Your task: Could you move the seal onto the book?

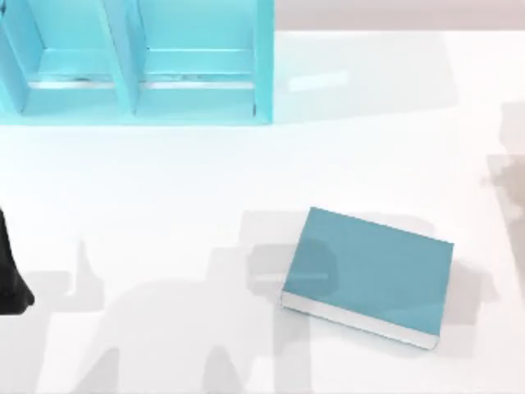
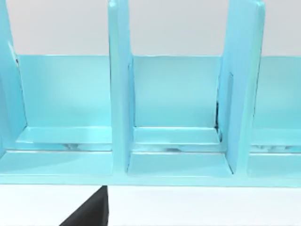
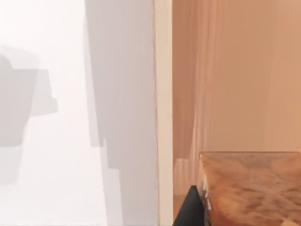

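Your book (image 1: 373, 271) lies flat on the tabletop (image 1: 164, 189), lower right of centre in the top view. The shelf (image 1: 135, 66) fills the upper left. In the right wrist view, your right gripper holds the seal (image 3: 254, 188).

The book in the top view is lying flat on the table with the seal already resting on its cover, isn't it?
Not quite. The book does lie flat on the table, but its teal cover is bare in the top view, so no seal rests on it.
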